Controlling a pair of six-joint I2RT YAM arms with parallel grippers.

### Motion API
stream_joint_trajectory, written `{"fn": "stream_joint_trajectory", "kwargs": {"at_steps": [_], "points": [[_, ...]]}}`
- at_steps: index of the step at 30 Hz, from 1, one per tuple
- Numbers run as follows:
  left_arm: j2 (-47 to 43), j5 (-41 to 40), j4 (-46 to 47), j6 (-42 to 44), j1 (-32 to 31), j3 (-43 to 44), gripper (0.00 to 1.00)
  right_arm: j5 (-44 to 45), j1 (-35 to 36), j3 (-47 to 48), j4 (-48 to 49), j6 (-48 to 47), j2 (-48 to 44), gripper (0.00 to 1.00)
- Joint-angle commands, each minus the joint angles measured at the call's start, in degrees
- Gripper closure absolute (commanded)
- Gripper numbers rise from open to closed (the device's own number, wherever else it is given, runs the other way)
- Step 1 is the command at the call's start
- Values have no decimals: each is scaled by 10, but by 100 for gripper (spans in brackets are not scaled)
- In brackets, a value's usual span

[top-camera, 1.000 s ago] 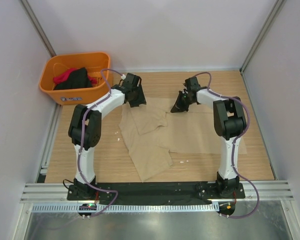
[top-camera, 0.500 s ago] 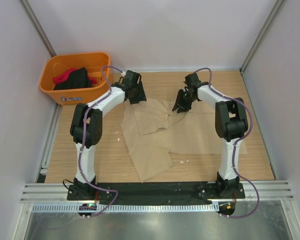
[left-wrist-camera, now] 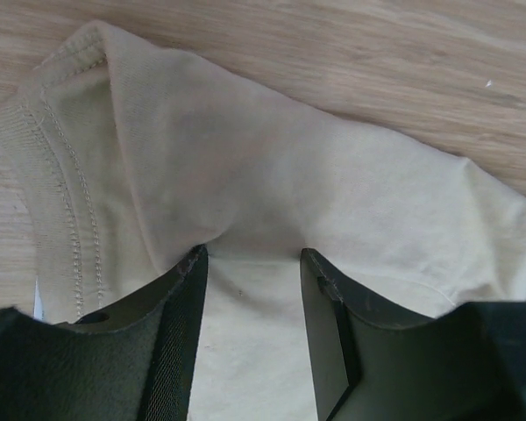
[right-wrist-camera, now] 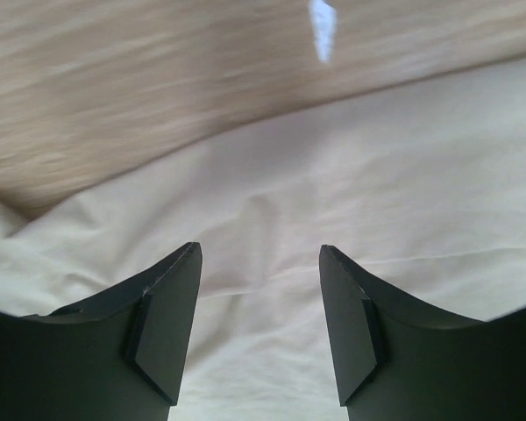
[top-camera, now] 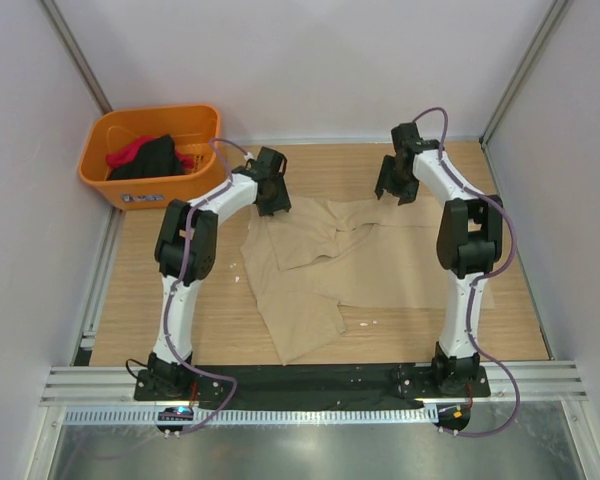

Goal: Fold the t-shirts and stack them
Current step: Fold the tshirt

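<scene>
Wooden table (top-camera: pixel 221 302). Tan t-shirt (top-camera: pixel 380 265) lies partly spread and rumpled across the middle, reaching toward the far edge. Orange basket (top-camera: pixel 105 185) at the far left corner holds dark and red clothes (top-camera: pixel 150 158). Left gripper (top-camera: pixel 273 200) sits at the shirt's far left corner, jaws apart over the hemmed edge. Right gripper (top-camera: pixel 392 190) is at the shirt's far right edge, jaws apart above cloth.

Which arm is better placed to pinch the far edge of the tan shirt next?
Left, probably. The left gripper has its open fingers straddling the tan shirt right beside its stitched hem. The right gripper is open over flat cloth, with the shirt's edge beyond its fingertips.
</scene>
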Motion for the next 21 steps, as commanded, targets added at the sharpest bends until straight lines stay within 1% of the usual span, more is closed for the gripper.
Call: {"fn": "stream_joint_trajectory", "kwargs": {"at_steps": [1,6,9,13,16,18,21], "points": [[20,-20,-32,-9,13,35,51,44,-14,-61,14,-18,-8,38],[46,-15,-43,-25,45,49,51,65,-36,-121,86,-32,-6,37],[56,-7,-35,-27,61,60,51,80,-51,-122,108,-41,23,37],[78,1,-36,-16,69,97,52,79,-68,-72,108,-57,77,37],[94,10,-35,-6,68,133,52,63,-68,-1,93,-71,108,37],[97,19,-34,-1,69,146,52,49,-68,21,80,-73,117,37],[74,16,-33,16,62,158,50,43,-69,52,50,-69,113,36]]}}
